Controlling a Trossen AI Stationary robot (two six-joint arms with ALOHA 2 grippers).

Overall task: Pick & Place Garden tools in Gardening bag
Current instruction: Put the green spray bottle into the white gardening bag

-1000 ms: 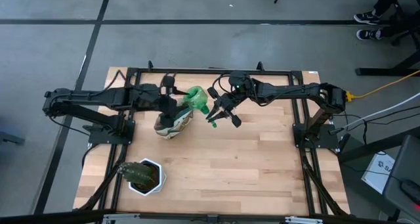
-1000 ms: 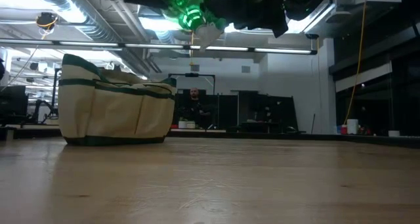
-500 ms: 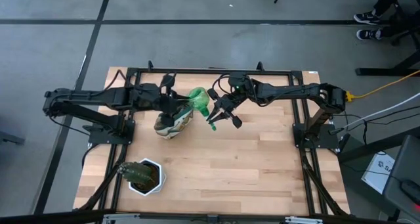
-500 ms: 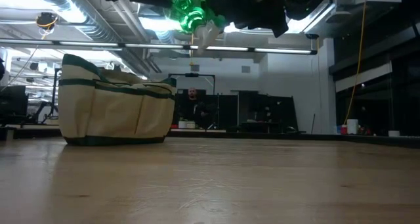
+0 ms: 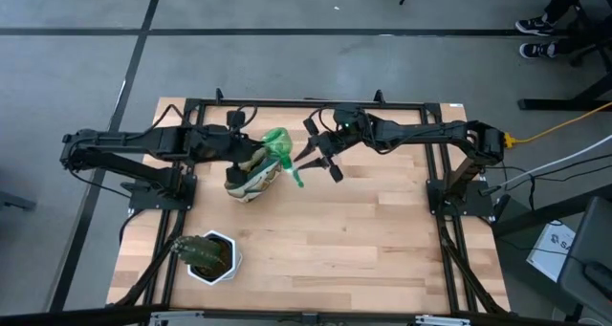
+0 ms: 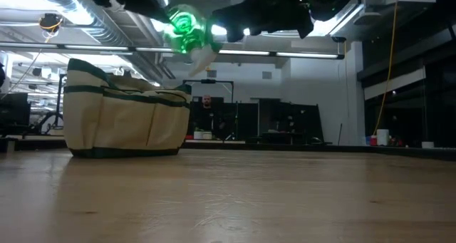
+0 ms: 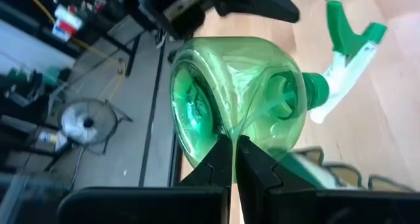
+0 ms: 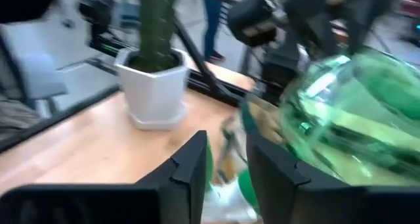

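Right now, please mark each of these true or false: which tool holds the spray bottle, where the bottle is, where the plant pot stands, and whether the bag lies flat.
1. The left tool holds the spray bottle. True.
2. The bottle stands on the table. False: it hangs in the air, beside the gardening bag.
3. The right tool grips the bottle. False: it is open, apart from it.
4. The white pot stands at a table corner, far from the bag. True.
5. The bag lies flat. False: it stands upright.

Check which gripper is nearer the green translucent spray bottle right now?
Left. The left gripper clamps the green translucent spray bottle above the cream fabric gardening bag; the right gripper is open beside the bottle's nozzle, apart.
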